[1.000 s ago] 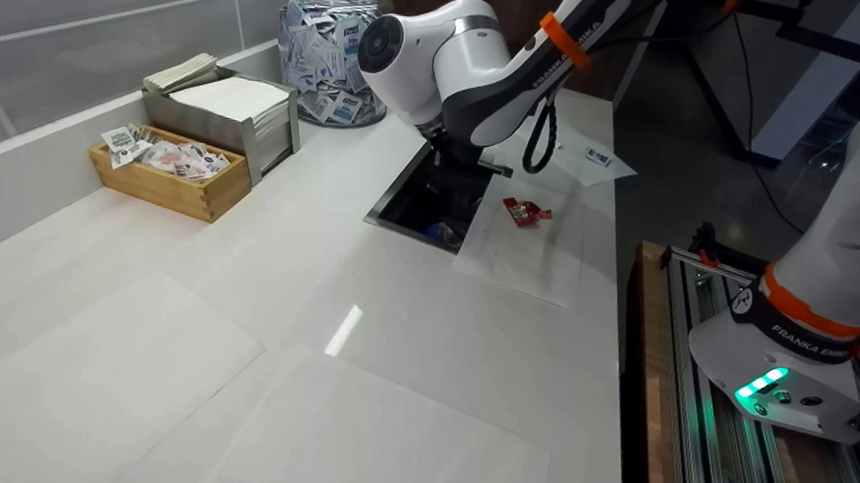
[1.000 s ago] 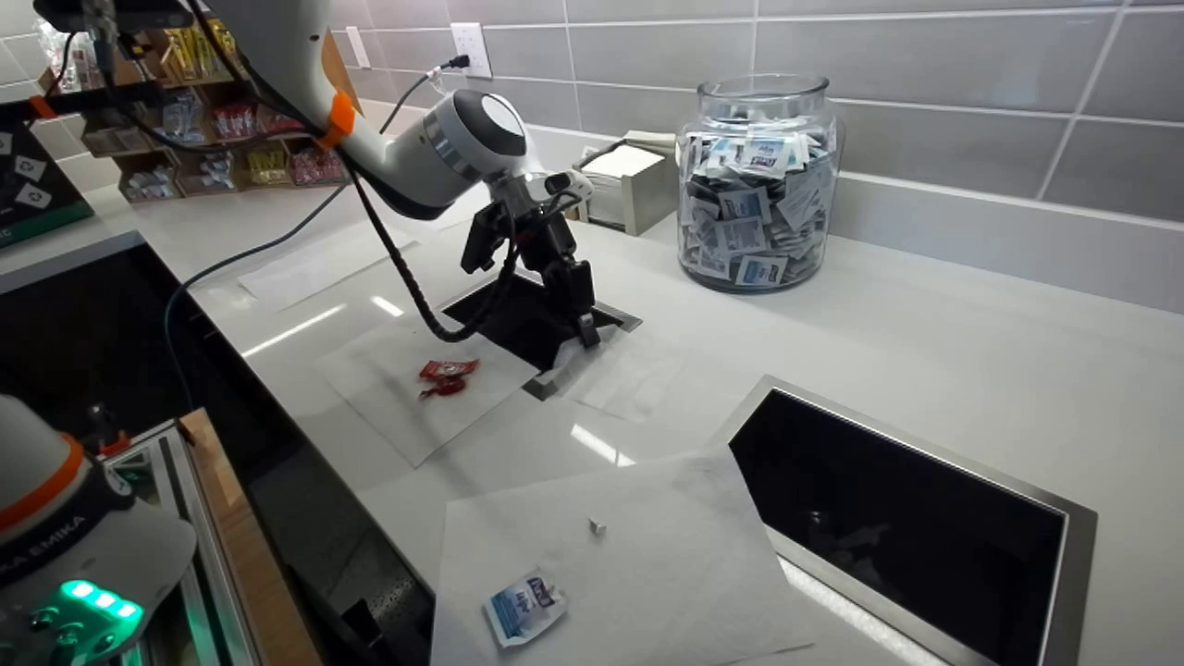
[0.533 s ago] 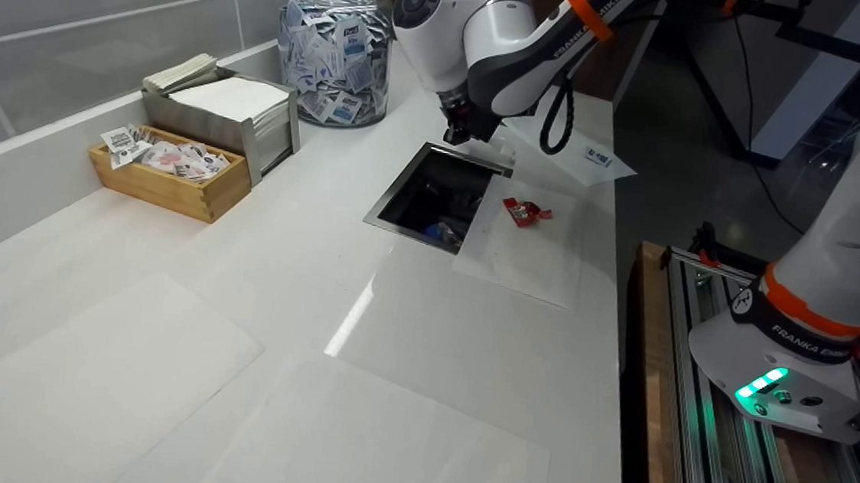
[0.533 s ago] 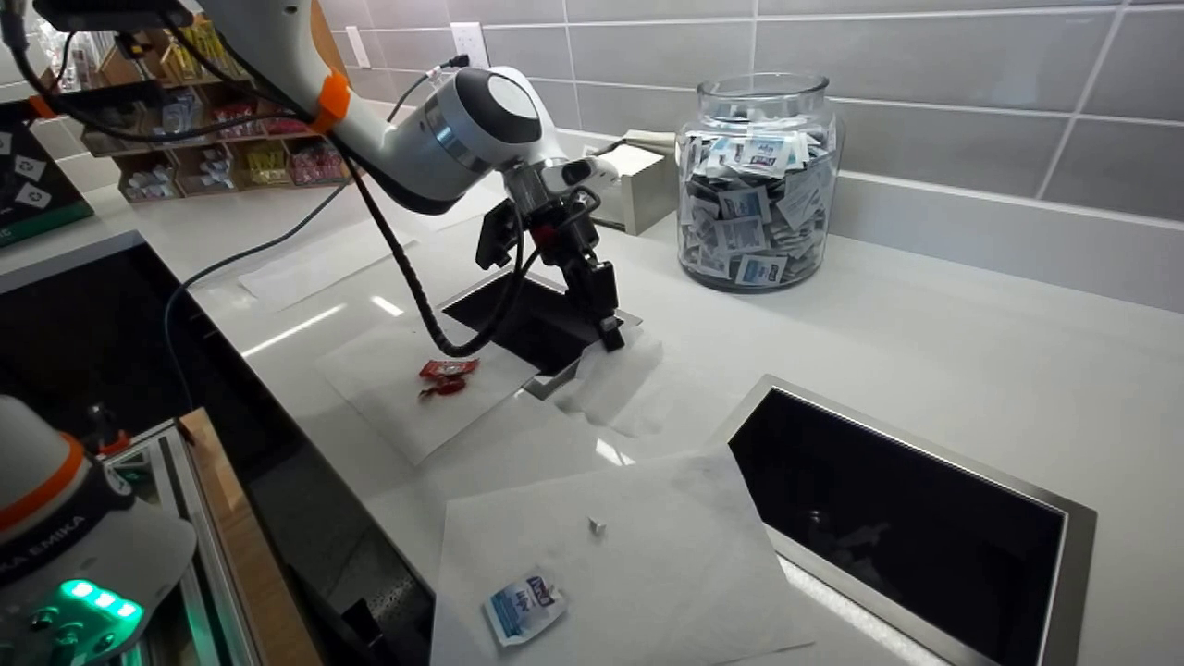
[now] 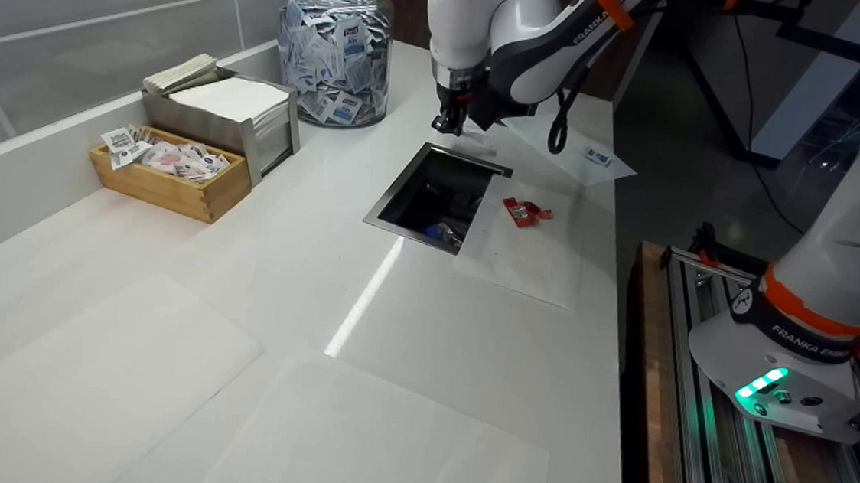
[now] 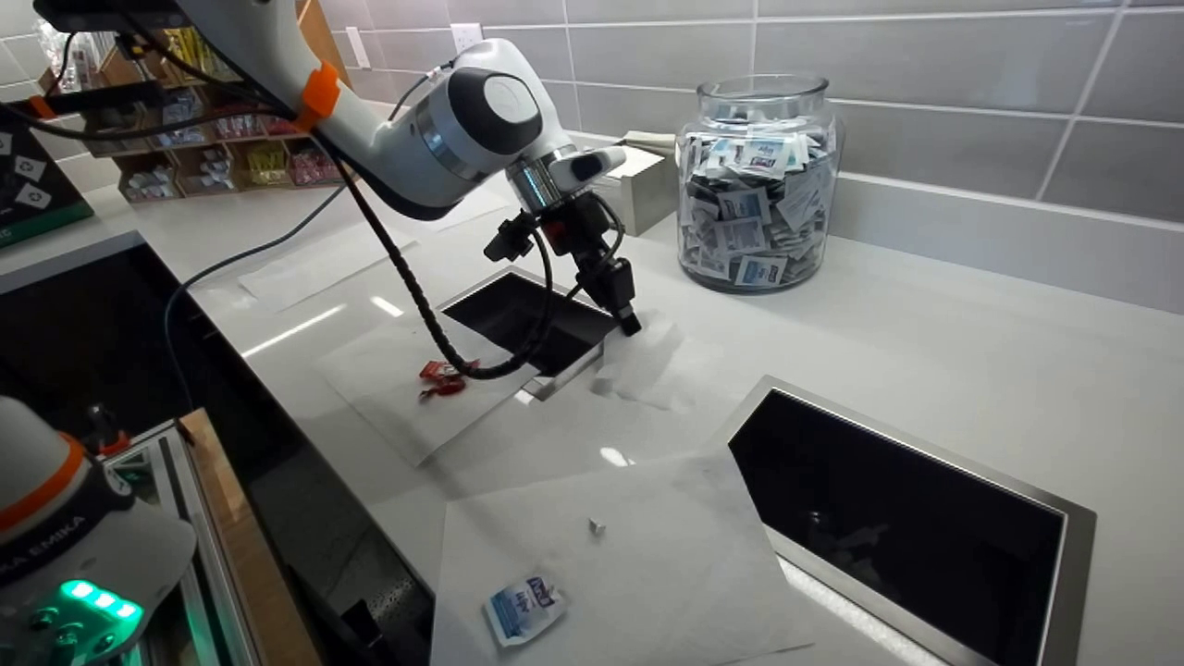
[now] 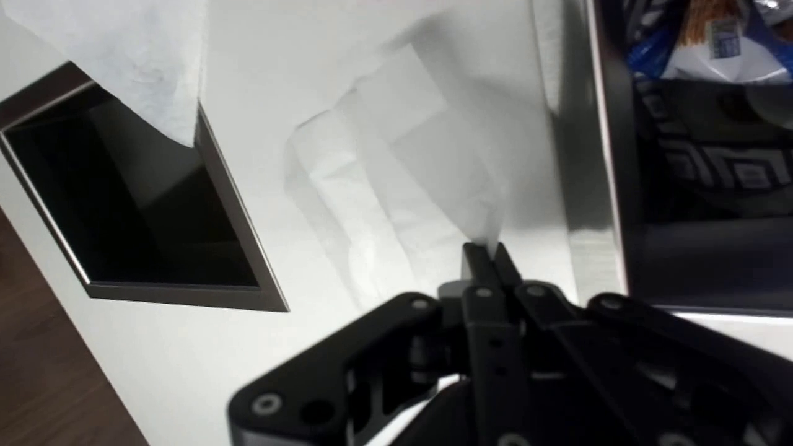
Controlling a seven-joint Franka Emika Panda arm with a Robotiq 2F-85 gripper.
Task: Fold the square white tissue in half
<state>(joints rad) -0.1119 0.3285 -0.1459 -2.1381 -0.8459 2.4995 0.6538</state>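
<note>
The thin white tissue point(image 7: 403, 155) lies creased on the counter beside a square opening, with parts of it overlapping in uneven layers. My gripper point(image 7: 492, 248) is shut on a pinched corner of it, which rises slightly to the fingertips. In an exterior view the tissue point(image 6: 652, 370) looks rumpled, and the gripper point(image 6: 631, 327) points down at its edge nearest the opening. From the opposite side the gripper point(image 5: 447, 126) shows past the opening's far rim, and only a faint strip of the tissue point(image 5: 481, 142) is visible there.
Beside the tissue is the dark square opening point(image 6: 523, 319); another opening point(image 6: 906, 518) lies farther along. Flat white sheets carry a red wrapper point(image 6: 449, 376) and a wipe packet point(image 6: 524, 606) with a small cube point(image 6: 597, 526). A glass jar point(image 6: 758, 199) stands near the wall.
The gripper has moved from over the opening's edge across its rim, drawing the tissue's corner with it. The tissue, flatter a second ago, is now bunched and overlapped.
</note>
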